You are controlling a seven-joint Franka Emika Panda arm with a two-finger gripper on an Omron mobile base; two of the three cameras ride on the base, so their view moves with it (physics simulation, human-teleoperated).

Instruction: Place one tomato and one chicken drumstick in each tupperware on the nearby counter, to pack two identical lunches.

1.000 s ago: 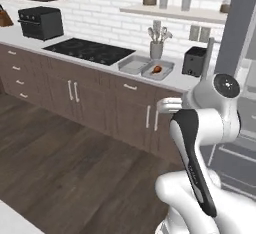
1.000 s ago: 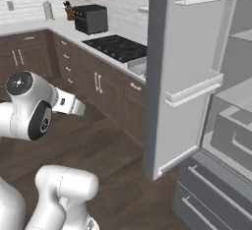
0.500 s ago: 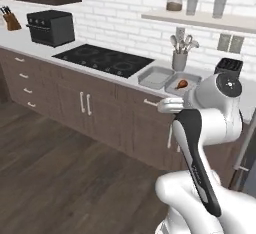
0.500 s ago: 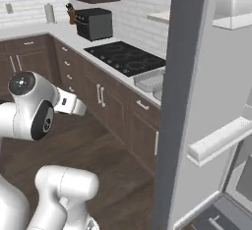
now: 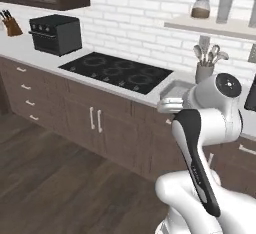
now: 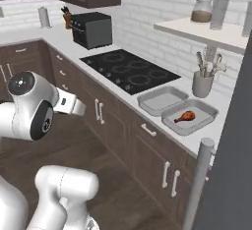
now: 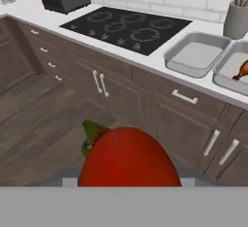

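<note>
Because the tomato (image 7: 127,157) sits right against the hand camera, bright red with its green stem tilted to the upper left, the fingers are evidently closed on its sides with it bulging up between them, though the tips themselves are hidden behind the fruit. It is carried well short of the counter (image 6: 125,101), out over the wooden floor (image 7: 43,124) in front of the dark cabinets (image 7: 145,100), which suits a fruit on its way to be packed, not one about to be set down. The two tupperware trays lie side by side on the counter past the black cooktop (image 6: 129,71), just in front of the grey utensil holder (image 6: 203,83). The tupperware nearer the cooktop (image 6: 162,100) is bare; the other tupperware (image 6: 192,118) already has a chicken drumstick (image 6: 185,117) lying in it, fat end toward the far rim. By my reading the carried tomato belongs with that drumstick to finish one lunch (either tray would count, since each needs a tomato). In the right base view the gripper (image 6: 74,106) points toward the cabinets from beside the arm's large joint, kept low and tucked close, likely so the load rides steady while the base closes on the counter.
</note>
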